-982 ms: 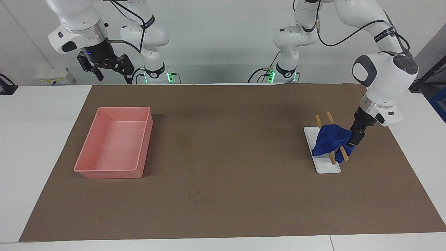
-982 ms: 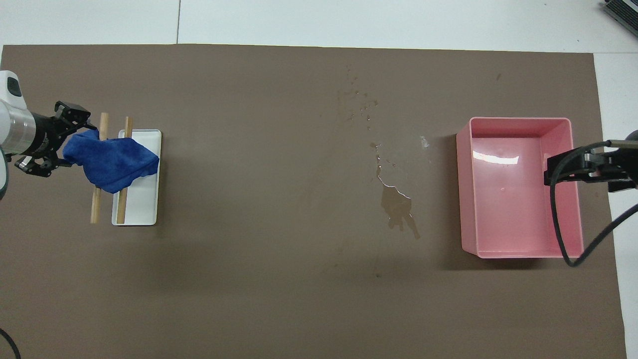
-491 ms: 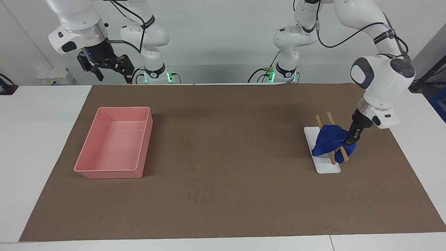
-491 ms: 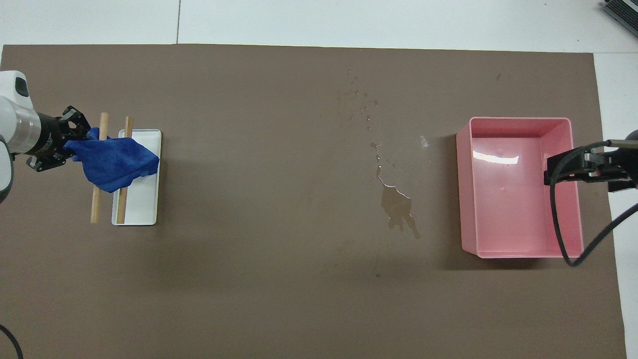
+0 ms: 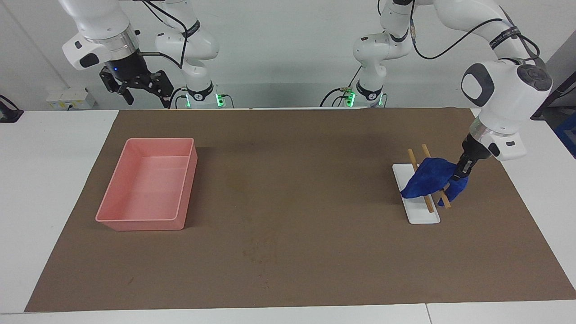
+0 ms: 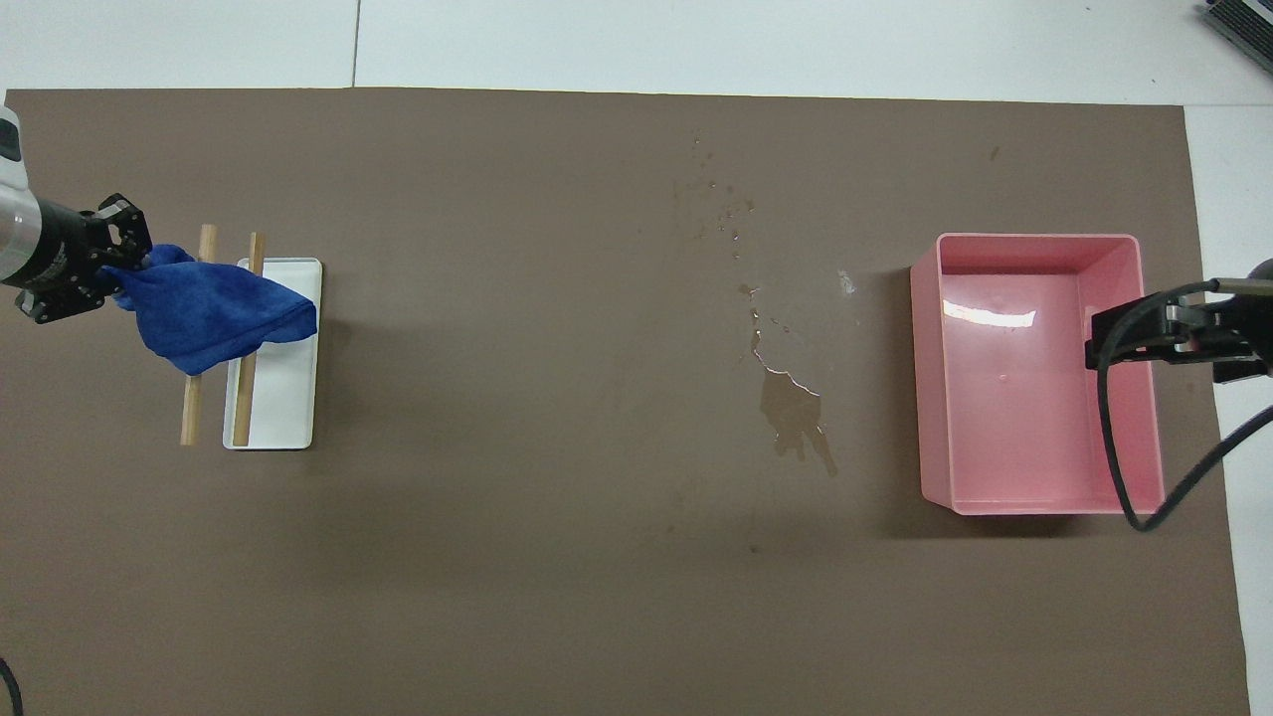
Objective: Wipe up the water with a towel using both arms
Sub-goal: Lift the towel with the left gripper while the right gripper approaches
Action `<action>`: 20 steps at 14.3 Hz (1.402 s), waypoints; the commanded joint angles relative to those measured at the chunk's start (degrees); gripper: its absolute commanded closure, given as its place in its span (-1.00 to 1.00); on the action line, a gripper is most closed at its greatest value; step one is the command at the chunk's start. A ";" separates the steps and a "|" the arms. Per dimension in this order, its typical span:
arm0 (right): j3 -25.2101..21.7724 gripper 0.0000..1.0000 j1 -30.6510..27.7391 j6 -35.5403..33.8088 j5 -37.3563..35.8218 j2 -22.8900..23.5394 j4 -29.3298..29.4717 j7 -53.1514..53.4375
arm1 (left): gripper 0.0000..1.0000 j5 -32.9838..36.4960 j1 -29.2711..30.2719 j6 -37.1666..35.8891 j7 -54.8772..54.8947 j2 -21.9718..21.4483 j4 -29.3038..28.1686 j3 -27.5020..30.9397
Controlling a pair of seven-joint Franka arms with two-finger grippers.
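Your left gripper (image 5: pixel 461 173) fingers pinch the towel (image 5: pixel 427 180) corner; cloth (image 6: pixel 219 338) trails off them across the sticks. Right gripper (image 5: pixel 137 85) waits, fingers wide, over the bench.

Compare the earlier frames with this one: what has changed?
The left end effector shut on one corner of the small royal-blue fuzzy towel and began lifting it off the two wooden sticks on the white rectangular tray. The right end effector, pink plastic bin and water puddle stayed as they were.
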 commanded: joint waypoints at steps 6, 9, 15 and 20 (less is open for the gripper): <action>0.29 -1.00 -0.15 0.98 0.66 -1.56 -1.96 0.91 | 1.00 -23.34 -0.31 -8.86 9.49 3.20 12.23 -0.63; 0.29 -1.00 1.08 0.98 1.36 -1.56 -1.78 1.00 | 1.00 -31.91 -0.13 -15.80 5.73 2.67 12.41 -0.28; 0.82 -1.00 1.17 1.07 6.71 -1.56 -1.60 1.96 | 1.00 -43.34 -1.10 -16.53 -4.28 1.88 12.32 -3.26; 2.84 -1.00 1.26 1.24 17.07 -1.47 -1.25 17.74 | 1.00 -50.81 -1.36 -14.16 -12.38 1.79 12.06 -7.12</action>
